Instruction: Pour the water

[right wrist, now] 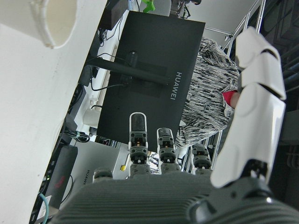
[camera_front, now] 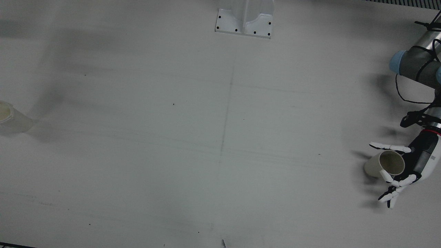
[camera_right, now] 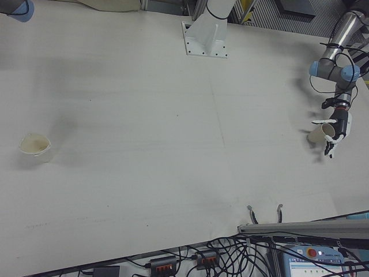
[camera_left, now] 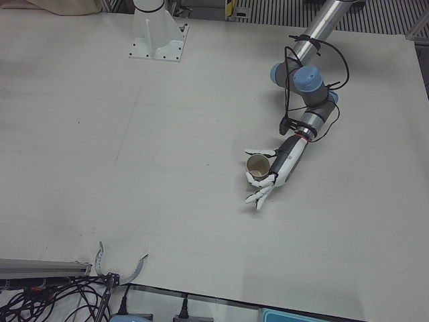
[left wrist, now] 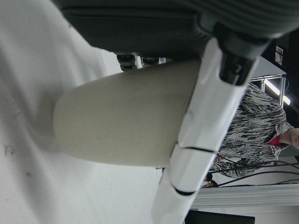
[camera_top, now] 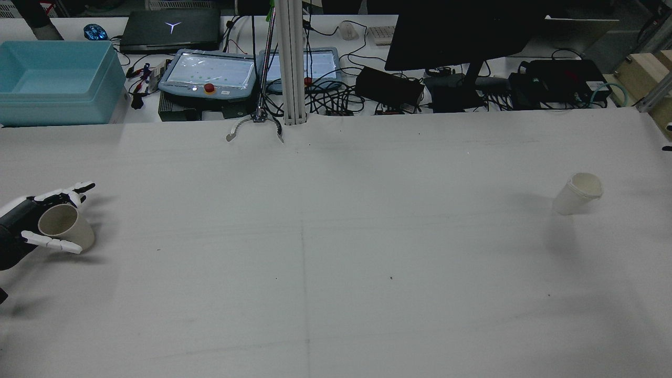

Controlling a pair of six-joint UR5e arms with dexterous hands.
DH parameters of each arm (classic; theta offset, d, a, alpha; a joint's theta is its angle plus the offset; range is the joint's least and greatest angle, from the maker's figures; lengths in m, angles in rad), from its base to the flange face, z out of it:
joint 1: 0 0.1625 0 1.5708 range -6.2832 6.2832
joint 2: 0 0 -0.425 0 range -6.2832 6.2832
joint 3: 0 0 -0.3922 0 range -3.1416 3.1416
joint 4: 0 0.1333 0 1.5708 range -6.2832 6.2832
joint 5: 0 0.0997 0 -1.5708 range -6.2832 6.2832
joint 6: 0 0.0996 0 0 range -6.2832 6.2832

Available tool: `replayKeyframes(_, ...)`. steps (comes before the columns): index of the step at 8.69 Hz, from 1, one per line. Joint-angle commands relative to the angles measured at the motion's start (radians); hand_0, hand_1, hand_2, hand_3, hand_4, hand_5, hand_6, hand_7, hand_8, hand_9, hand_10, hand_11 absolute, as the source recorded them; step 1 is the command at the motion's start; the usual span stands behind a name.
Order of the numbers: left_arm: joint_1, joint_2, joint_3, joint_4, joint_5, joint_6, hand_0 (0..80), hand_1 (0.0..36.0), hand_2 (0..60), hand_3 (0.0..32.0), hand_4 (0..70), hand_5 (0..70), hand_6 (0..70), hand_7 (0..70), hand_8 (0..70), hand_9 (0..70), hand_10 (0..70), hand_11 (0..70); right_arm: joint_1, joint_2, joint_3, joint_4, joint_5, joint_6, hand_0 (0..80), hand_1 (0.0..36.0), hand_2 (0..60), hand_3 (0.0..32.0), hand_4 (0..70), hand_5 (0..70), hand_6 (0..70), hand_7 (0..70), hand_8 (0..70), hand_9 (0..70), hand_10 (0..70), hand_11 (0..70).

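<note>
Wide white table (camera_top: 336, 273). Near cup (camera_front: 385, 164) at 3 o'clock in the front view, upright; far cup (camera_front: 10, 117) at 9 o'clock. Left hand (camera_front: 399, 172) around near cup, touching it; firm grip unclear. A loose closure would risk tipping it. Right hand (right wrist: 196, 177): fingers apart, empty, otherwise off-frame. Contents unreadable.

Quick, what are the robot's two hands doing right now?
Left hand: fingers around the paper cup; firm grip cannot be told.
Right hand: open, holding nothing.
</note>
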Motion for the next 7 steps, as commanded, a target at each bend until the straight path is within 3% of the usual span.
replayKeyframes(1, 0.001, 0.0, -0.093, 0.121, -0.005, -0.06, 80.0, 36.0, 60.0, 0.0, 37.6, 70.0, 13.1, 12.8, 2.8, 1.1, 3.0, 9.0, -0.014, 0.058, -0.294, 0.248, 0.002, -0.003, 54.8, 25.1, 23.2, 0.0, 1.0, 10.3, 20.8, 16.3, 18.3, 22.5, 0.0, 0.0)
replayKeyframes(2, 0.002, 0.0, -0.151, 0.178, -0.005, -0.06, 80.0, 36.0, 60.0, 0.0, 37.4, 70.0, 13.0, 12.7, 2.8, 1.1, 2.9, 8.9, -0.015, 0.099, -0.423, 0.347, 0.003, -0.011, 56.4, 27.1, 24.7, 0.0, 0.0, 10.6, 20.2, 15.4, 16.2, 19.9, 0.0, 0.0)
replayKeyframes(3, 0.013, 0.0, -0.211, 0.236, -0.006, -0.06, 80.0, 36.0, 60.0, 0.0, 37.3, 70.0, 12.7, 12.5, 2.6, 1.1, 2.8, 8.7, -0.017, 0.154, -0.53, 0.414, 0.003, -0.015, 60.6, 31.3, 23.8, 0.0, 0.0, 10.4, 15.4, 3.7, 3.4, 2.6, 0.0, 0.0)
replayKeyframes(4, 0.025, 0.0, -0.236, 0.258, -0.006, -0.06, 80.0, 36.0, 60.0, 0.0, 37.2, 70.0, 12.9, 12.8, 2.7, 1.1, 2.8, 8.8, -0.018, 0.194, -0.598, 0.433, 0.003, -0.017, 60.8, 31.7, 23.2, 0.0, 0.0, 10.1, 14.2, 0.1, 1.8, 0.0, 0.0, 0.0)
replayKeyframes(5, 0.036, 0.0, -0.247, 0.261, -0.02, -0.063, 80.0, 36.0, 60.0, 0.0, 37.1, 70.0, 13.0, 12.7, 2.8, 1.1, 2.9, 8.9, -0.028, 0.23, -0.643, 0.433, 0.005, -0.02, 60.3, 31.0, 21.8, 0.0, 0.0, 9.9, 13.9, 0.0, 1.7, 0.0, 0.0, 0.0)
replayKeyframes(7, 0.088, 0.0, -0.268, 0.327, -0.107, -0.155, 80.0, 36.0, 60.0, 0.0, 37.1, 70.0, 12.7, 12.5, 2.6, 1.1, 2.7, 8.6, -0.049, 0.242, -0.657, 0.433, 0.005, -0.038, 56.0, 24.9, 10.4, 0.0, 0.0, 8.0, 11.7, 0.0, 1.3, 0.0, 0.0, 0.0)
